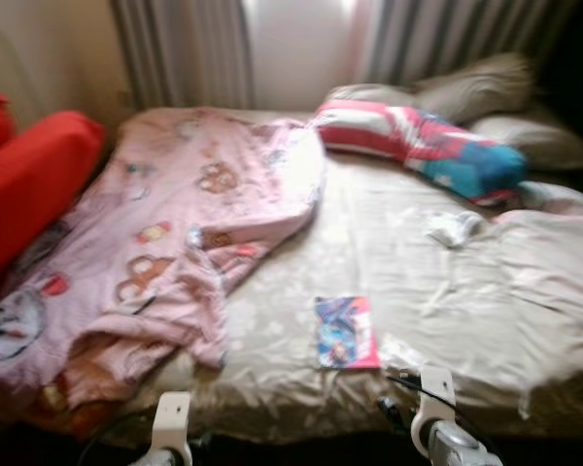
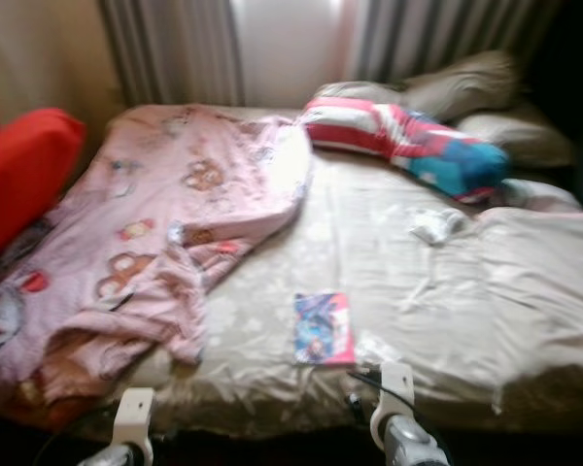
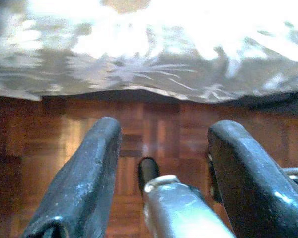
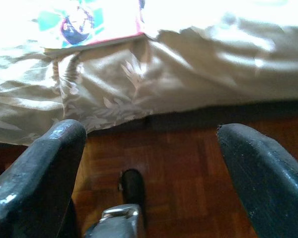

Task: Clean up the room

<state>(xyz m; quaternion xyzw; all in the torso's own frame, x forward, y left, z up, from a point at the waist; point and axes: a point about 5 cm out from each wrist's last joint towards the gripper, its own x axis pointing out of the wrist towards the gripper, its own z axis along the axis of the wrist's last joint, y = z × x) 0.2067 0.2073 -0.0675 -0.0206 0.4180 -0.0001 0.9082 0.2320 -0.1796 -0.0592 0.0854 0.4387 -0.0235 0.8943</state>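
Observation:
A small picture book (image 1: 346, 332) with a pink and blue cover lies flat on the beige bed sheet (image 1: 525, 311), near the bed's front edge. A crumpled pink patterned blanket (image 1: 175, 233) covers the bed's left half. A small white crumpled item (image 1: 454, 228) lies on the sheet further right. My left gripper (image 3: 164, 129) hangs open over the wooden floor in front of the bed edge. My right gripper (image 4: 149, 131) is open too, low before the bed edge, with the book's corner (image 4: 84, 25) just above it. Both hold nothing.
A red, white and blue striped pillow (image 1: 418, 141) and grey pillows (image 1: 481, 87) lie at the bed's head. A red cushioned seat (image 1: 24, 180) stands at the left. Curtains (image 1: 185, 49) hang behind. Parquet floor (image 4: 188, 168) lies below the bed edge.

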